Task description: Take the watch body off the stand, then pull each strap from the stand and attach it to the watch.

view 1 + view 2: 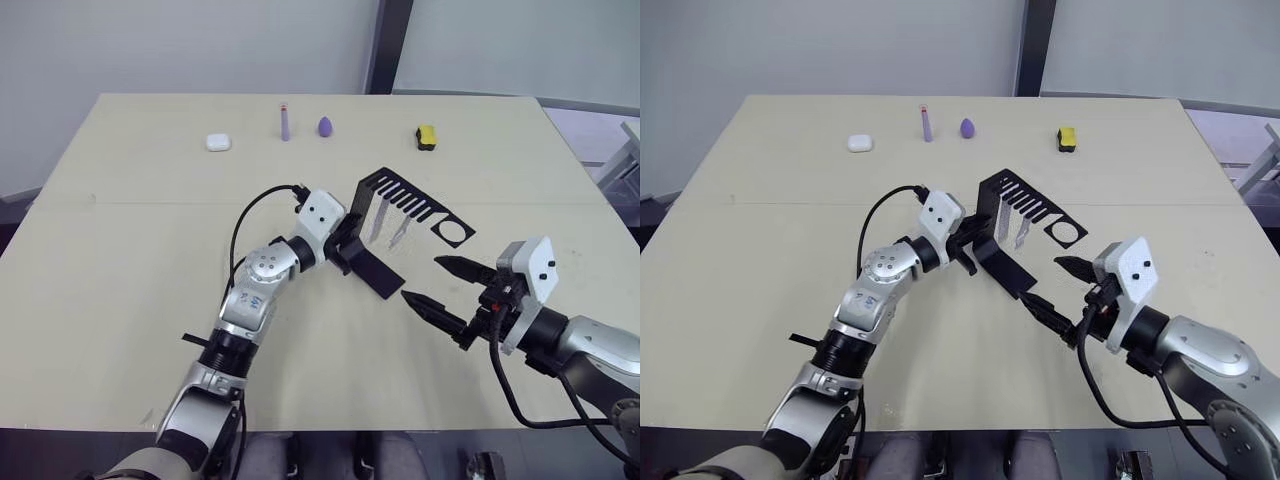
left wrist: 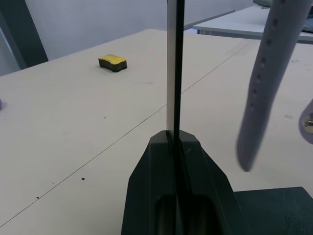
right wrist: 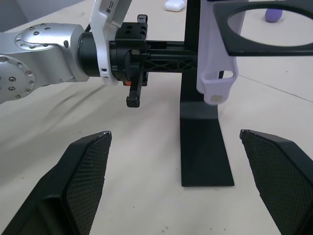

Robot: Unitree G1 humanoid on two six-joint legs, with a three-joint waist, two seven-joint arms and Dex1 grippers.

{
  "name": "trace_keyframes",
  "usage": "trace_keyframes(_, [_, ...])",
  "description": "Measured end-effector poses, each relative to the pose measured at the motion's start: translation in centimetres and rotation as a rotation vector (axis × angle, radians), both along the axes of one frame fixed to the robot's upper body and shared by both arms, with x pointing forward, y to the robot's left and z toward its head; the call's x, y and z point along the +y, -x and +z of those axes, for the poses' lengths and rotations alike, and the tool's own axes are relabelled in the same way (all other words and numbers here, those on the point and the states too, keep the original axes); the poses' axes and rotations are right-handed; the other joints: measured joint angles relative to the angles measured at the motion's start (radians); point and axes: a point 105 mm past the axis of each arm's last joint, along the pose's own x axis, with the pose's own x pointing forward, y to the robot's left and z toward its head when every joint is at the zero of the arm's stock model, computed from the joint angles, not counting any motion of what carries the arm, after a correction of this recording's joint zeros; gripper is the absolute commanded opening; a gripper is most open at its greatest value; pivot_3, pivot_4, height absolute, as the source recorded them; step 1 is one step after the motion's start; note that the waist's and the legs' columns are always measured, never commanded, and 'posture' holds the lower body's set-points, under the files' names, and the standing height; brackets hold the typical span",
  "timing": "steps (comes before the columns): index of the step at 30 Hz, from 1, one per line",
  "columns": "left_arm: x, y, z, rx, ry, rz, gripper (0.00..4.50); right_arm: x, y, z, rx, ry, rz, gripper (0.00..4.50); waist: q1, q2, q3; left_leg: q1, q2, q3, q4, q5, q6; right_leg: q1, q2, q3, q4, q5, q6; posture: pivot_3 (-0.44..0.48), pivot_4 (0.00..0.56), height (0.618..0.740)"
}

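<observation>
Left end effector gripping stand, two straps hanging

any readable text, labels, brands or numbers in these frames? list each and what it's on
None can be read.
A small dark mark sits on the white housing of the left arm in the right wrist view: too small and cropped to read.
The stand, the straps, the yellow-and-black block and the white case show no lettering.
</observation>
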Motion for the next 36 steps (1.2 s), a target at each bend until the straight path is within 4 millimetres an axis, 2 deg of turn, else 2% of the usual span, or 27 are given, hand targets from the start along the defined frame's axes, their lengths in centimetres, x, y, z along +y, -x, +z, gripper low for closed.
trace_keyframes(7, [0.1,-0.3,0.0,0.000,0.019,0.043,0.09,0.6,-0.8,-0.7,-0.029,0.027,-0.090,4.50,-0.001,0.000,0.000,0.000,0.000,0.000,0.000,0.000,0.000,0.000,0.000,0.000,0.000,0.000,0.000,0.000,0.150,0.740])
trace_keyframes(16, [-0.4,-0.3,-0.1,0.005,0.041,0.064,0.09,2.2,-2.4,-0.5,-0.073,-0.047,-0.286,4.50,0.000,0.000,0.000,0.000,0.000,0.000,0.000,0.000,0.000,0.000,0.000,-0.001,0.001,0.000,0.000,0.000,0.150,0.740])
trace_keyframes(21, [-1.2,-0.8,0.0,0.014,0.057,0.086,0.09,1.8,-3.3,-0.4,-0.106,-0.026,-0.406,4.50,-0.001,0.000,0.000,-0.001,0.000,0.000,0.000,0.000,0.000,0.000,0.000,-0.001,0.001,0.000,0.000,0.000,0.150,0.740])
trace_keyframes(29, [-1.7,-1.1,0.2,-0.003,0.051,0.110,0.09,2.5,-4.1,0.3,-0.152,-0.030,-0.480,4.50,-0.003,0.000,0.000,-0.001,0.000,0.000,0.000,0.000,0.000,0.000,0.000,-0.001,0.002,0.000,0.000,0.000,0.150,0.740])
trace_keyframes(36, [-1.2,-0.7,-0.2,-0.012,0.053,0.116,0.09,3.1,-4.9,1.0,-0.172,-0.033,-0.504,4.50,-0.006,0.000,0.000,-0.001,0.000,0.000,0.000,0.000,0.000,0.000,0.000,-0.001,0.002,0.000,0.000,0.000,0.150,0.740])
